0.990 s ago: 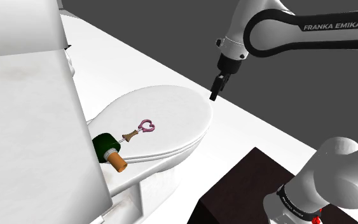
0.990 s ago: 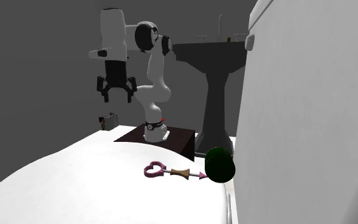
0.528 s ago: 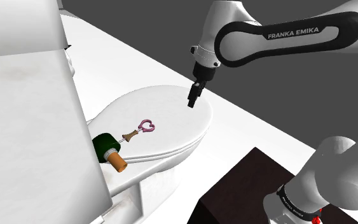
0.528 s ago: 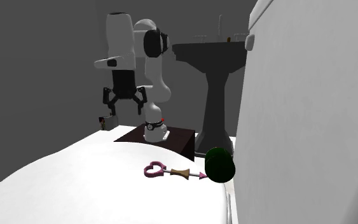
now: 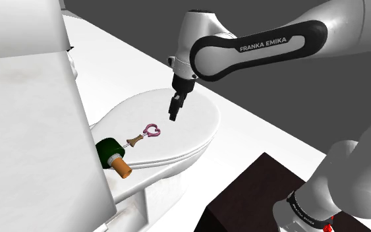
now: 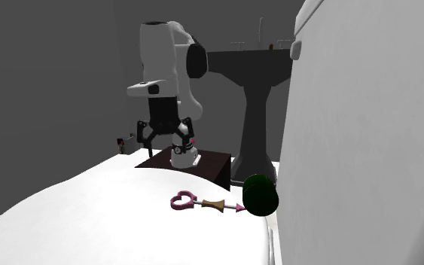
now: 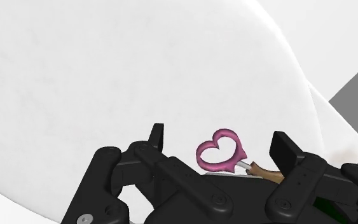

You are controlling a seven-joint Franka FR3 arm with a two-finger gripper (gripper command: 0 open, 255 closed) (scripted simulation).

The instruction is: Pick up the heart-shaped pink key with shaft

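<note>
Taken from the shoulder view's left: one white toilet tank [image 5: 26, 132], then one dark green bottle [image 5: 107, 149] lying on its side at the rear edge of the single closed toilet lid [image 5: 200, 125], its cork [image 5: 120, 166] pointing off the lid's side edge. Just beside the bottle lies the one heart-shaped pink key [image 5: 149, 132], flat on the lid near that rear edge. Its long axis runs from the bottle out toward the middle of the lid. The shaft end with a tan section points at the bottle, and the heart bow points toward the lid's front. Whether the shaft tip touches the bottle cannot be told. Next comes the one black gripper [image 5: 174, 117], hanging above the lid past the heart, fingers spread wide and grasping nothing. In the wrist view the heart sits between the parted fingers [image 7: 156, 136], apart from both. One dark stand [image 5: 256, 191] is at the lower right.
</note>
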